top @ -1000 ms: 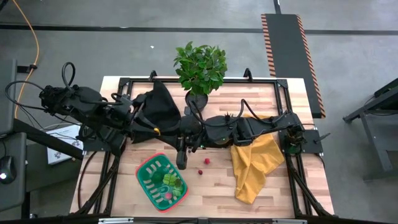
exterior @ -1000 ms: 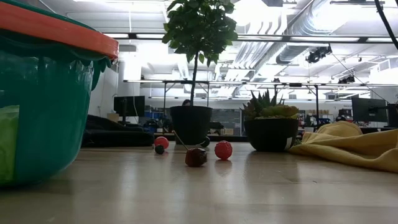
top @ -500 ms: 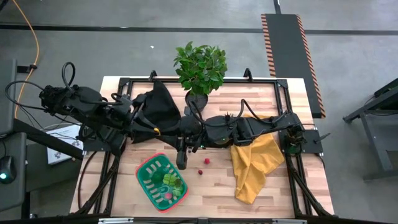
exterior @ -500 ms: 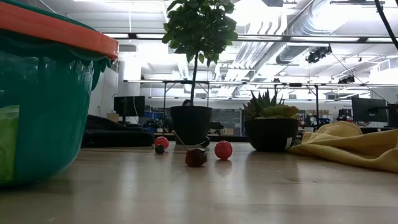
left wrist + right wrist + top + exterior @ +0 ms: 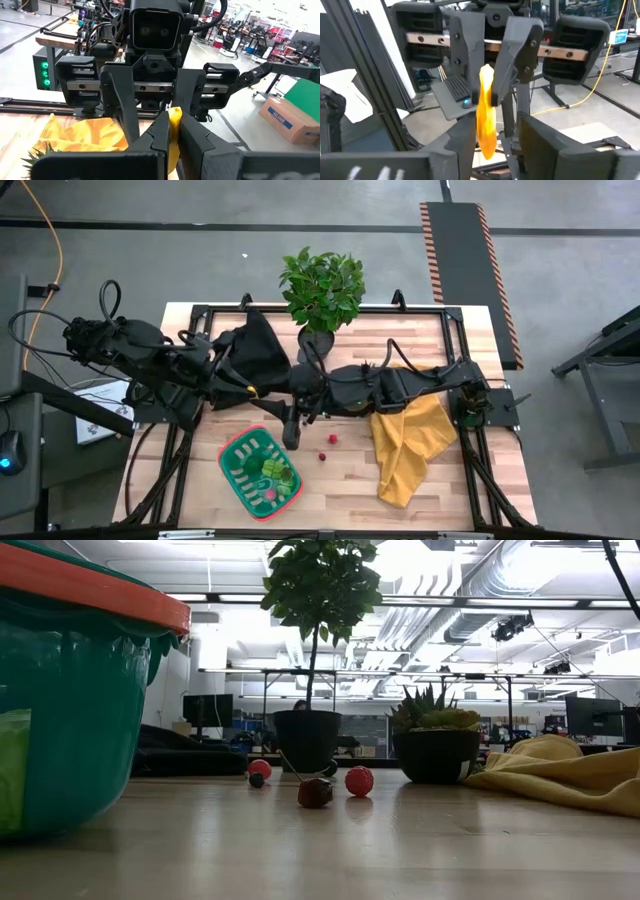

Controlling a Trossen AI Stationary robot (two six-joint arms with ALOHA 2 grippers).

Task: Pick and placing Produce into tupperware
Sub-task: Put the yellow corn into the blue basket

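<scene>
High above the table's middle my two arms meet, grippers level and facing each other. My left gripper (image 5: 174, 124) is shut on a long yellow piece of produce (image 5: 486, 117). My right gripper (image 5: 495, 140) is open, one finger on each side of that piece; whether either touches it does not show. The green tupperware with the red rim (image 5: 232, 463) rests on its base near the front edge, green and pink produce (image 5: 272, 473) lying inside. Loose red pieces (image 5: 332, 438), (image 5: 323, 455) lie on the wood to its right. In the low view the tupperware's wall (image 5: 60, 690) fills the left. My left gripper pinches the yellow piece near one end (image 5: 486, 75) between its two fingers (image 5: 512, 55). The fingers come level from the table's left. The piece is lifted clear, and its free part reaches into the gap between my right gripper's fingers.
A leafy potted plant (image 5: 322, 290) stands at the far edge, with a spiky potted plant (image 5: 435, 735) right of it. A yellow cloth (image 5: 410, 445) lies at the right and a black cloth (image 5: 255, 350) at the far left. Bare wood (image 5: 340, 490) lies between tupperware and yellow cloth.
</scene>
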